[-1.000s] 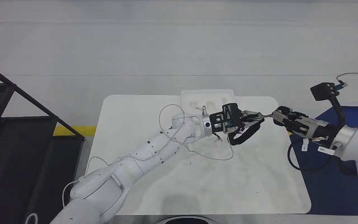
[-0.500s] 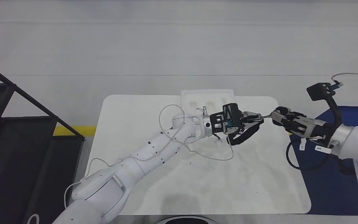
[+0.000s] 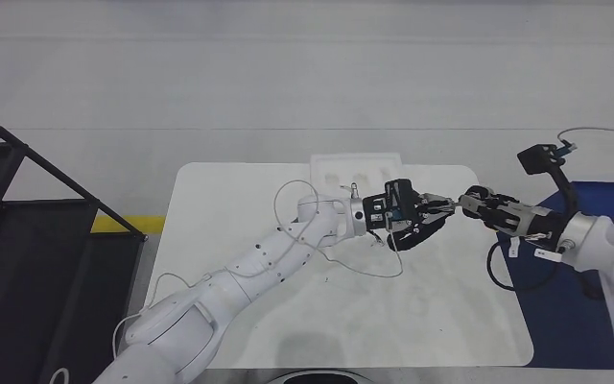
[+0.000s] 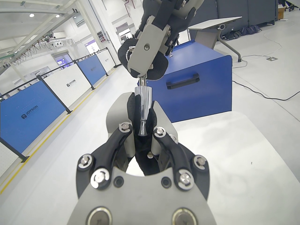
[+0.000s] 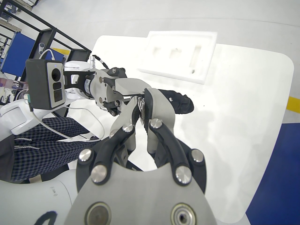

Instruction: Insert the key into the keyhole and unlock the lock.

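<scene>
**Key meets lock, both held above the tabletop**

Left arm: the left pincer (image 4: 143, 109) is pressed together on the lock (image 4: 143, 101), a shiny chrome cylinder. The lock stands lengthwise between the dark pads, with its far end sticking out past the fingertips. In the top view the left pincer (image 3: 422, 208) is over the right half of the tabletop (image 3: 288, 317), near the front right corner of the white foam tray (image 3: 357, 170).

Right arm: the right pincer (image 4: 143, 72) faces the left one tip to tip, and it pinches the key (image 4: 142, 80) by its head. The narrow metal blade runs in line with the lock and touches its exposed end. How deep the blade sits cannot be told. In the right wrist view the right pincer (image 5: 140, 105) is shut on a small bunch of metal, with the left arm's wrist to the left of it.

In the top view the right pincer (image 3: 459, 202) is just beside the left pincer. Neither lock nor key touches the tabletop.

Surroundings: the foam tray lies at the tabletop's far edge, and a blue cabinet (image 4: 199, 83) stands on the floor beyond the tabletop.
</scene>
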You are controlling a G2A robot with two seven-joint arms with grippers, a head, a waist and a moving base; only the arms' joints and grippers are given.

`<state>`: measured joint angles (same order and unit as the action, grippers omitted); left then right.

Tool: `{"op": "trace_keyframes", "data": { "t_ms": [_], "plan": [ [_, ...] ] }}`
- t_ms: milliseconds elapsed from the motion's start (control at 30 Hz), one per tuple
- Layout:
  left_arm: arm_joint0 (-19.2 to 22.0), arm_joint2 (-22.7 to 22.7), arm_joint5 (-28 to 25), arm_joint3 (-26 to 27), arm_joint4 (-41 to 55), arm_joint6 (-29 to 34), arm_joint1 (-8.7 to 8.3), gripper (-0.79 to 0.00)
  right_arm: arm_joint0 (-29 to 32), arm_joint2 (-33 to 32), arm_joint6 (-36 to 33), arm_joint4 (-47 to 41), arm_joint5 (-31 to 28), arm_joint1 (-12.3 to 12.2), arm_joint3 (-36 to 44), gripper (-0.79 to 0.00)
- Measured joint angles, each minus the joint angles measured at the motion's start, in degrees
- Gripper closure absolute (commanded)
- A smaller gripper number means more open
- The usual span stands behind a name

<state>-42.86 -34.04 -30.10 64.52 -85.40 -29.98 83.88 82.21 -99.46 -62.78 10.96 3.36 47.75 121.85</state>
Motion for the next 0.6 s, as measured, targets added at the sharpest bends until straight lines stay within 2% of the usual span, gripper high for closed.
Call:
{"op": "trace_keyframes", "data": {
  "t_ms": [33, 67, 233, 367, 467, 567, 600],
  "plan": [
    [-0.04, -0.06, -0.03, -0.04, -0.06, -0.03, 0.05, 0.0, 0.02, 0.07, -0.06, -0.03, 0.08, -0.02, -0.08, -0.071],
    [-0.08, -0.12, -0.08, -0.08, -0.09, -0.05, 0.1, 0.0, 0.03, 0.14, -0.17, -0.13, 0.19, -0.03, -0.15, -0.785],
    [-0.49, -0.89, -0.6, -0.71, 0.87, 1.22, 0.29, 0.0, -0.31, 0.25, -0.73, -1.59, -0.35, -0.13, -0.54, -0.785],
    [-0.32, -2.16, -2.87, -0.68, 1.58, 4.01, 0.04, 0.0, -0.94, -0.61, -1.07, -3.94, -3.65, -0.24, -1.11, -0.785],
    [-0.34, -3.26, -5.52, -0.3, 1.91, 6.61, -0.39, 0.0, -1.58, -1.29, -1.53, -6.74, -7.56, -0.32, -2.19, -0.785],
    [-0.96, -5.02, -8.71, -0.09, 4.28, 9.69, -0.96, 0.0, -2.71, -1.41, -4.71, -9.92, -14.78, -0.59, -3.56, -0.785],
    [-1.29, -5.92, -10.65, 0.04, 6.06, 11.35, -1.22, 0.0, -3.28, -1.46, -6.54, -10.42, -19.06, -0.77, -4.02, -0.785]
  ]
}}
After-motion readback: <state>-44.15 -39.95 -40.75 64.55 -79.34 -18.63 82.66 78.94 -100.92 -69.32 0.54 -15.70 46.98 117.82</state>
